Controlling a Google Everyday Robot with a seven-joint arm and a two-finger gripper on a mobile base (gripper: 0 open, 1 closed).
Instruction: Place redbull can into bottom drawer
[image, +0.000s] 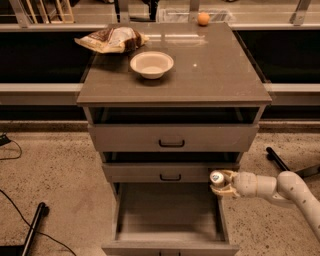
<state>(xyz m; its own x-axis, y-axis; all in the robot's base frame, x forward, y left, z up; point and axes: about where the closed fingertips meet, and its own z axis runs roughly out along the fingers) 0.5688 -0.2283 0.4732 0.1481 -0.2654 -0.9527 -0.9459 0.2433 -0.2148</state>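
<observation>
We see our gripper (223, 184) closed tight around the can (217, 177). The can is up over the right edge of the open bottom drawer (167, 212), in front of the middle drawer's lower right corner.

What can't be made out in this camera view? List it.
All in the camera view:
- redbull can: only its round top shows; the claw, above the bottom drawer's right wall, hides its body.
- Bottom drawer front: cut off by the lower edge.
- upper drawers: insides dark, hidden by the parts above.
- arm: cut off by the right edge.
</observation>
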